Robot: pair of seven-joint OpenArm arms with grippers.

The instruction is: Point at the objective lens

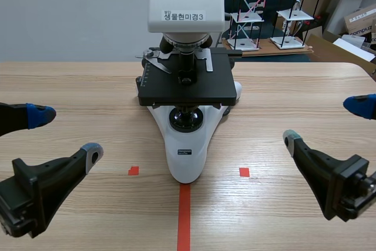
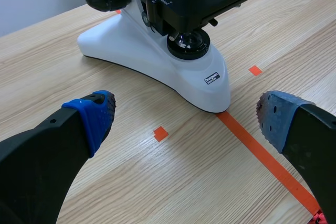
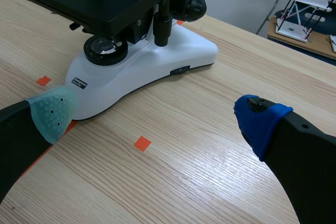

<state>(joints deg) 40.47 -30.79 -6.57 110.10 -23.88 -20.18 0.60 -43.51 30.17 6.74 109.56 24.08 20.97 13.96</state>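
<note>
A white microscope (image 1: 187,145) with a black stage (image 1: 187,89) stands at the table's middle. Its objective lens (image 1: 187,62) hangs under the white head, just above the stage. My left gripper (image 1: 63,134) is open, low at the near left, well short of the microscope. My right gripper (image 1: 324,124) is open at the near right, equally far off. In the left wrist view the gripper (image 2: 186,120) faces the microscope's base (image 2: 152,51); in the right wrist view the gripper (image 3: 155,116) faces the base (image 3: 168,59). The objective lens is out of frame in both wrist views.
Black-and-white model frames (image 1: 252,10) and cardboard boxes (image 1: 359,20) stand behind the table at the far right. The illuminator lens (image 1: 187,120) sits in the base under the stage. Bare wood lies between each gripper and the microscope.
</note>
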